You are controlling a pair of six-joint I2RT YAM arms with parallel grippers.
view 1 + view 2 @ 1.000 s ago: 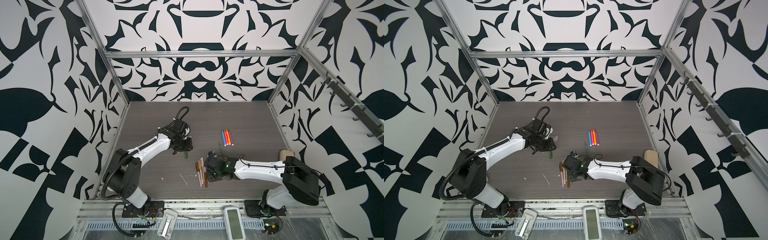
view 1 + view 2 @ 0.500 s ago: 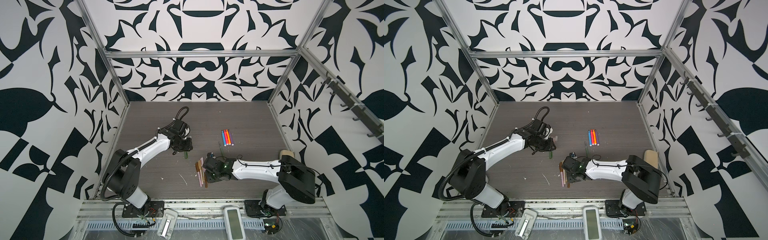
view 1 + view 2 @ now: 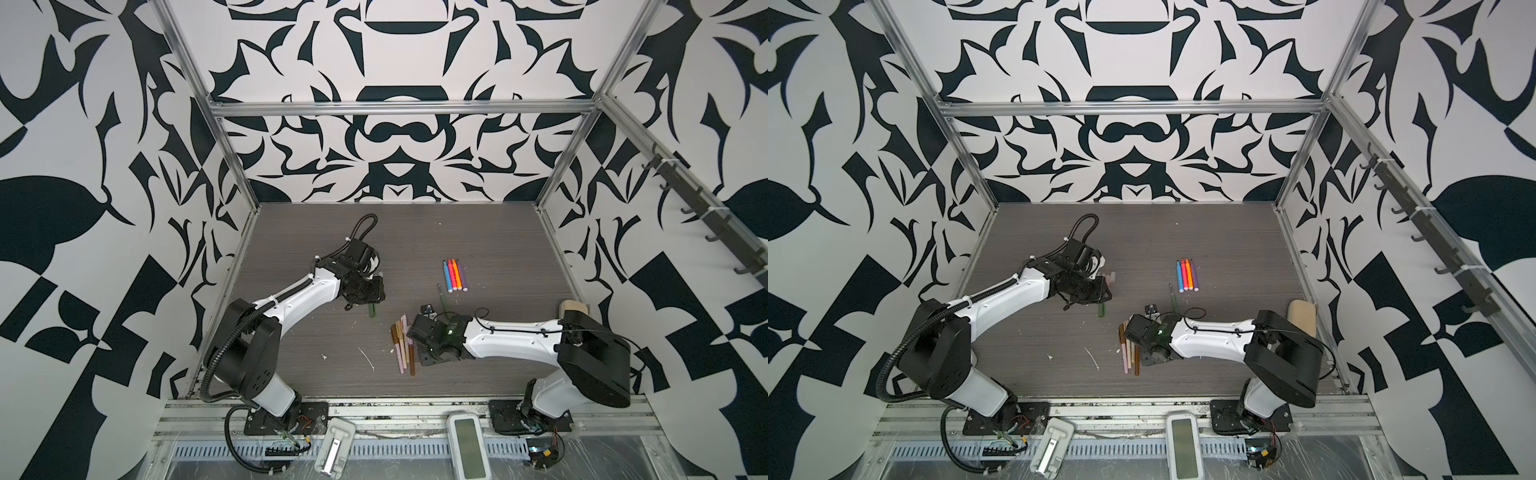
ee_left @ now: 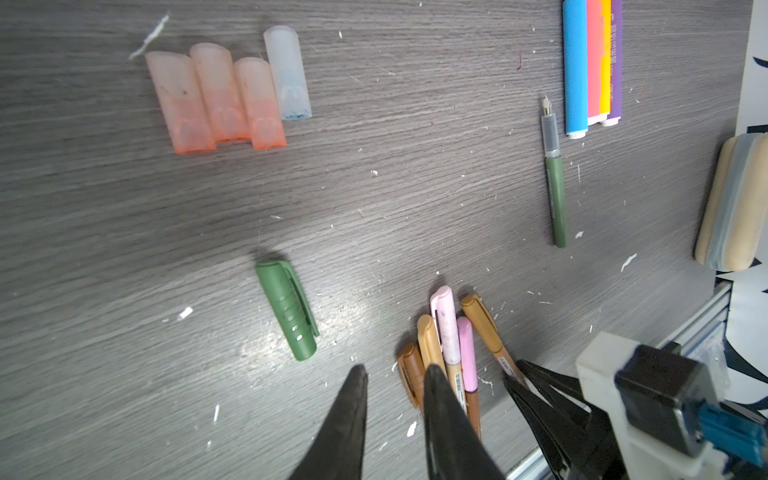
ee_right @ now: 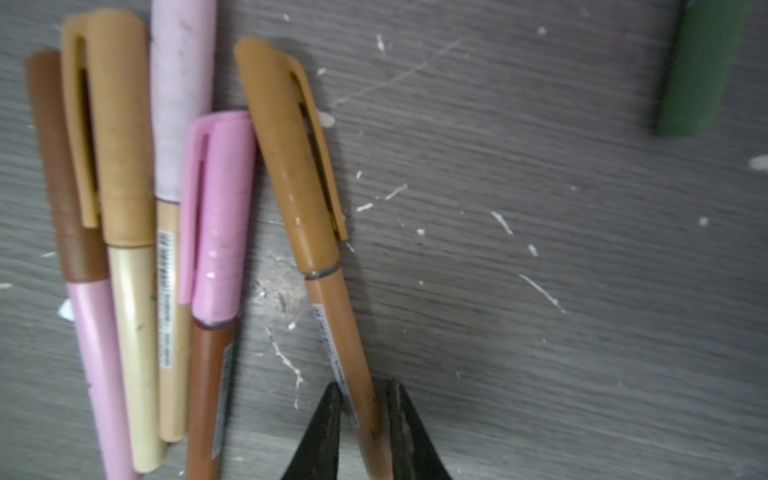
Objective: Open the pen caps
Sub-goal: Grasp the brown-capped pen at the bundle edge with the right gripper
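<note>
Several capped pens (image 3: 401,345) in brown, tan and pink lie bunched at front centre, also in the right wrist view (image 5: 137,232). My right gripper (image 5: 363,386) is part open around the barrel of a brown pen (image 5: 332,307) with a tan cap (image 5: 291,153), lying at the bunch's edge. My left gripper (image 4: 395,370) hangs open and empty beside a loose green cap (image 4: 286,309). Several translucent caps (image 4: 224,95) lie in a row. An uncapped green pen (image 4: 556,195) lies near the bright pens (image 3: 454,275).
A tan and grey sponge block (image 3: 573,309) sits by the right wall. White flecks (image 3: 368,359) litter the dark wood floor. Patterned walls close in the left, right and back; a metal rail (image 3: 395,409) runs along the front.
My right gripper has narrowed around the brown pen's barrel and its arm has shifted slightly left. The left arm has not moved.
</note>
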